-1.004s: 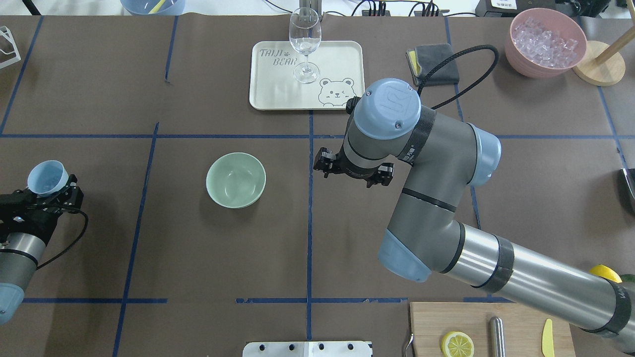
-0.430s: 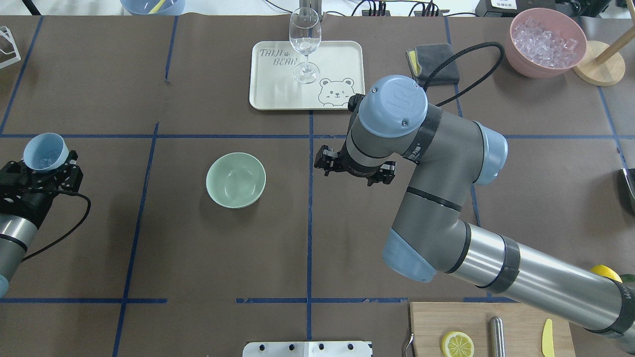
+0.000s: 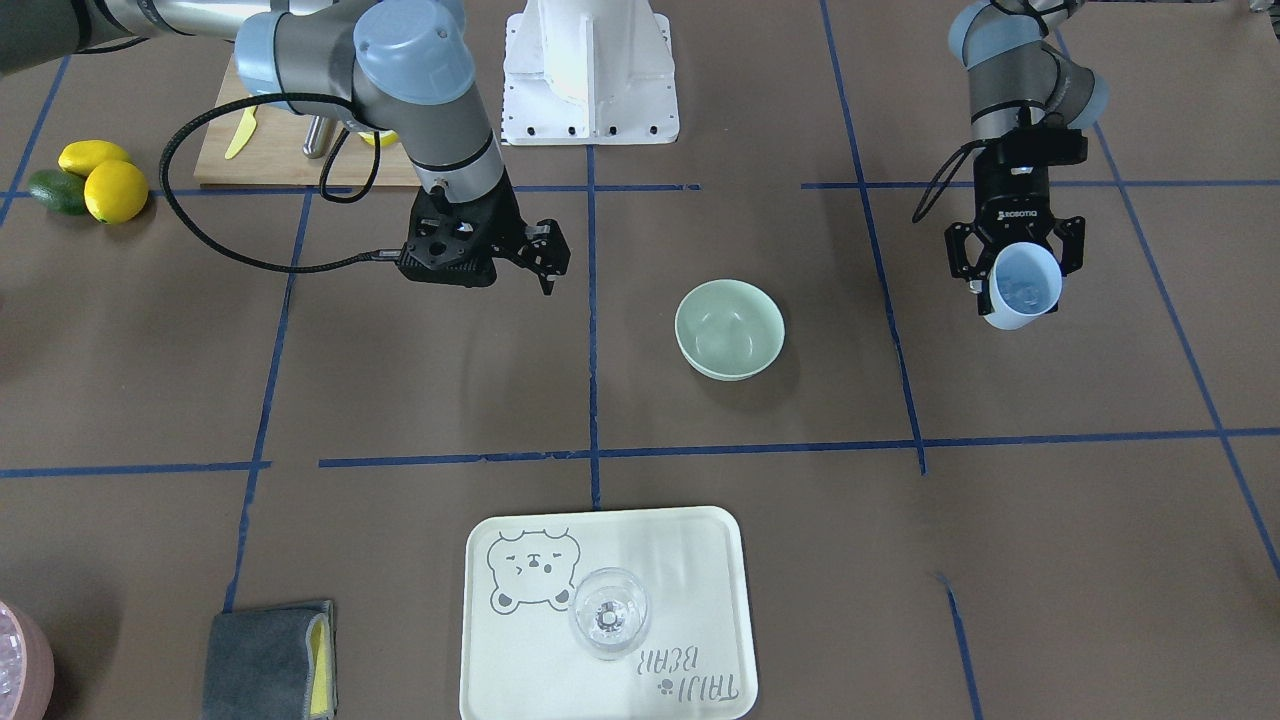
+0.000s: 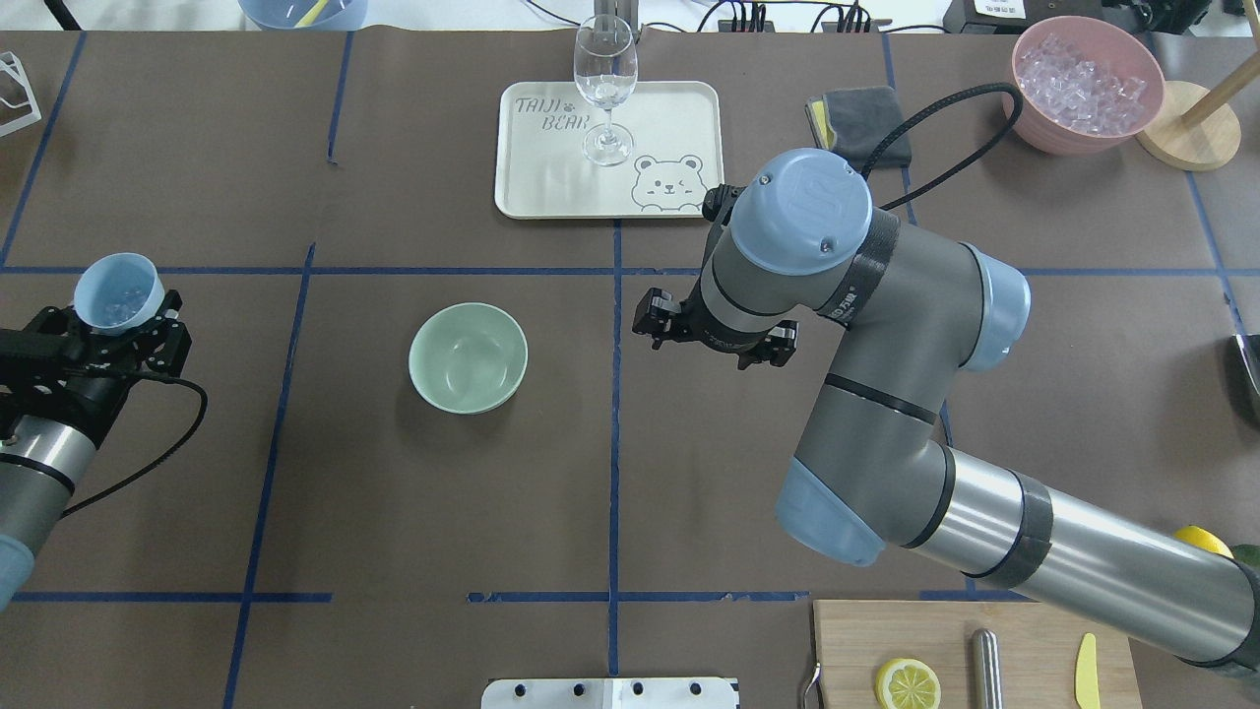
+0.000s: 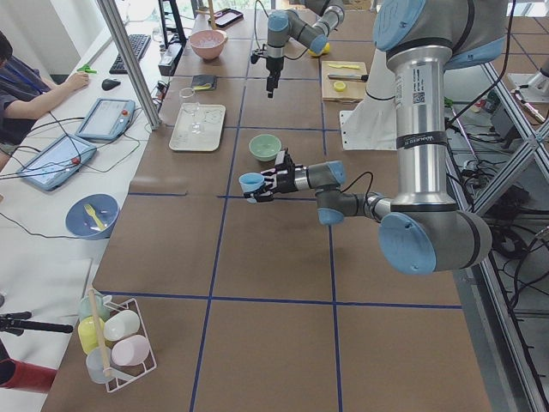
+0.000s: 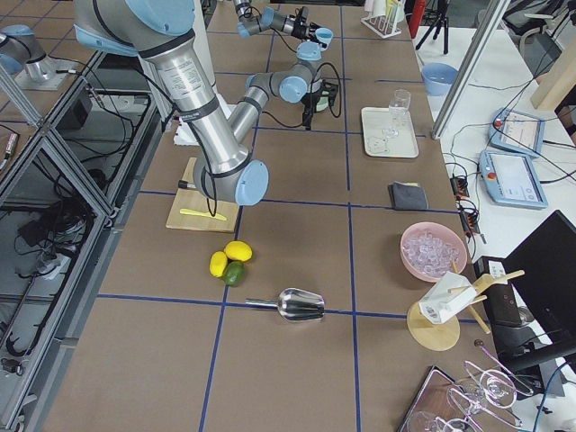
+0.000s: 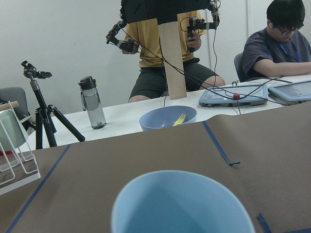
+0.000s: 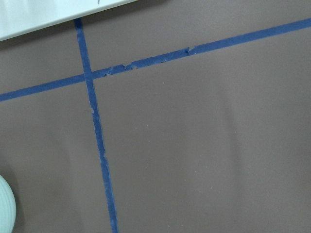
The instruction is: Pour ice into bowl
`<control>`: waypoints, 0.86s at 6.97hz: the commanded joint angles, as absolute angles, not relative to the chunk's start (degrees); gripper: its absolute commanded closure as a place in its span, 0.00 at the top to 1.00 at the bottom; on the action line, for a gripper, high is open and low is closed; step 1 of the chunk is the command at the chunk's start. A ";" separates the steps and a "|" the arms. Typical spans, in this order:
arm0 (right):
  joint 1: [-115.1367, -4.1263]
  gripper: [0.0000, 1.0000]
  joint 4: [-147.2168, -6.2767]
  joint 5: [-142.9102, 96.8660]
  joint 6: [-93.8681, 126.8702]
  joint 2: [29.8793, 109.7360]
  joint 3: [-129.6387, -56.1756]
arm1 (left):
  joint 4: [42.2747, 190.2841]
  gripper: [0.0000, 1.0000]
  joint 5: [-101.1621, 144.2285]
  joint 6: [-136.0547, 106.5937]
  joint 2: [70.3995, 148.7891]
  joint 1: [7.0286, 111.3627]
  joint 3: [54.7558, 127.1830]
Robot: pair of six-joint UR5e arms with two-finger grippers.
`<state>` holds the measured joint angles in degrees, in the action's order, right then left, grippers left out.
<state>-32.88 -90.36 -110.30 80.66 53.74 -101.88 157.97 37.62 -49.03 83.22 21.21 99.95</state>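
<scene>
Clear ice [image 4: 119, 311] is carried inside a blue cup [image 4: 138, 280], mouth up, which is clamped by the left gripper [image 4: 120, 327] above the table [image 4: 394, 512], well apart from the mint-green bowl [image 4: 468, 356]. The right gripper [image 4: 715, 335] is held spread, nothing grasped, at the bowl's other side.
</scene>
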 commanded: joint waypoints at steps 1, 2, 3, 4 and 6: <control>-33.31 1.00 -90.35 -110.30 80.60 54.66 -102.65 | 157.68 0.00 37.71 -43.87 88.49 20.92 100.19; -33.75 1.00 -90.26 -110.30 78.86 56.15 -103.96 | 156.54 0.00 37.62 -43.68 90.94 20.83 100.20; -34.01 1.00 -90.09 -110.22 76.92 58.77 -105.63 | 149.83 0.00 37.70 -41.59 94.88 20.74 100.37; -34.19 1.00 -90.09 -110.13 76.38 60.54 -106.78 | 143.94 0.00 37.71 -41.05 98.14 20.74 100.46; -34.37 1.00 -90.00 -109.95 75.15 61.96 -107.67 | 133.12 0.00 37.62 -38.43 102.11 20.04 100.46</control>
<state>-34.27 -90.04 -110.02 75.73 61.12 -107.18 139.74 37.65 -40.48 99.42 20.42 100.36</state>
